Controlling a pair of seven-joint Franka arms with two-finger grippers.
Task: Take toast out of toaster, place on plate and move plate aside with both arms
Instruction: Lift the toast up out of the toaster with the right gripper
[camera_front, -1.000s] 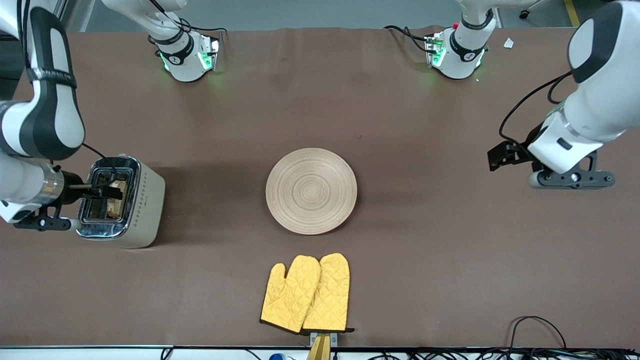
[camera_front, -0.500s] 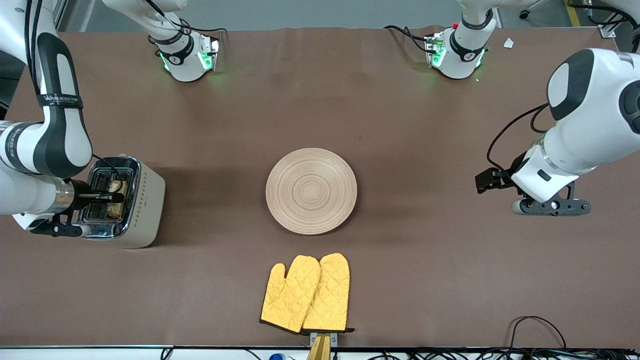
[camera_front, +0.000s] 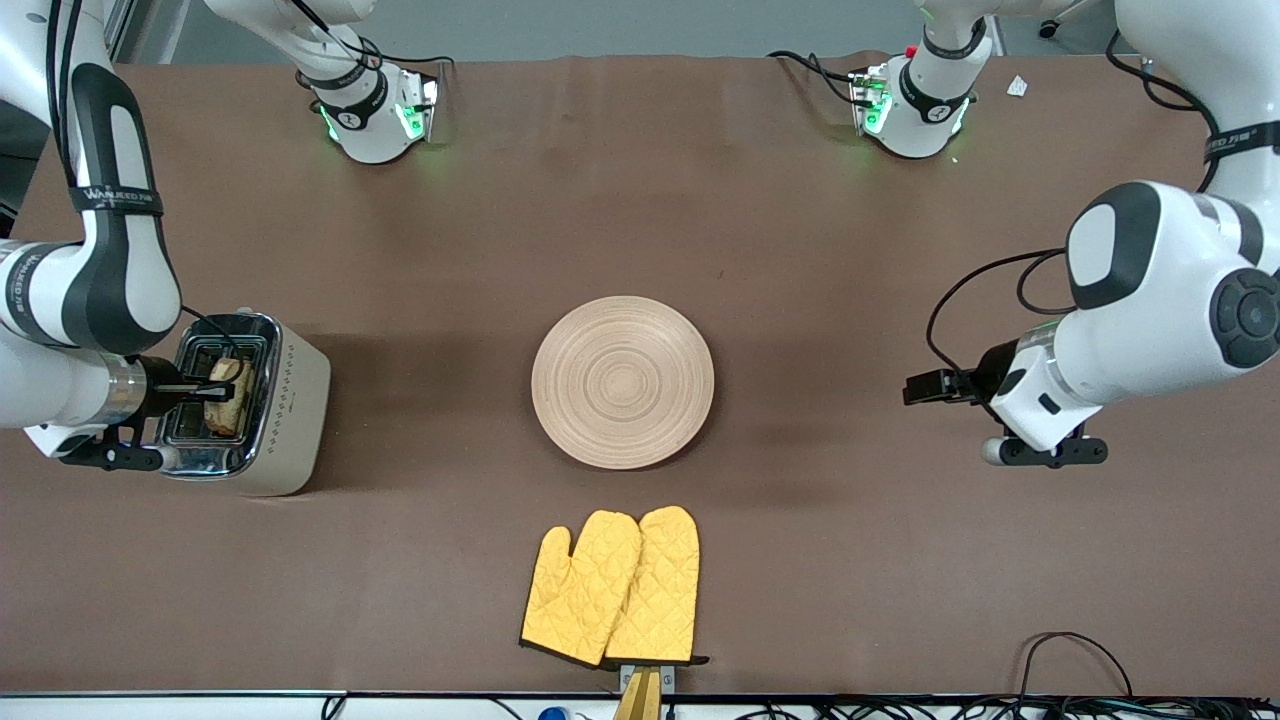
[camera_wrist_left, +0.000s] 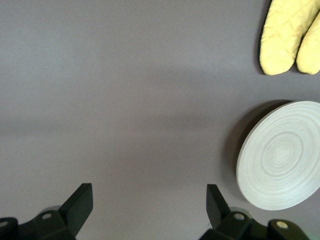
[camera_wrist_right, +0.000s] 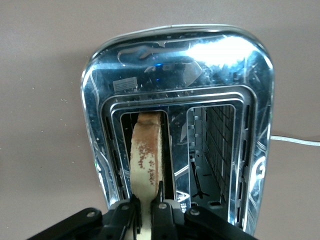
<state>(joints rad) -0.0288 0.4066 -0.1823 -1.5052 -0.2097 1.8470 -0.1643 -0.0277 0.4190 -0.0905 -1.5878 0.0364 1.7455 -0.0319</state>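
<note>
Here the right pincer (camera_wrist_right: 145, 212) grips the speckled tan toast slice (camera_wrist_right: 146, 152) standing in the shiny chrome toaster (camera_wrist_right: 177, 65). The left pincer (camera_wrist_left: 145, 207) hovers wide-spread over bare brown counter (camera_front: 860, 250) beside the round pale wooden plate (camera_front: 622, 381).

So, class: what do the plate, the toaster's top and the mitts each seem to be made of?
Plate: pale wood, matte, by its concentric ring grain.
Toaster top: polished metal, probably steel; it mirrors light.
Mitts: yellow quilted fabric, going by the diamond stitching.
</note>
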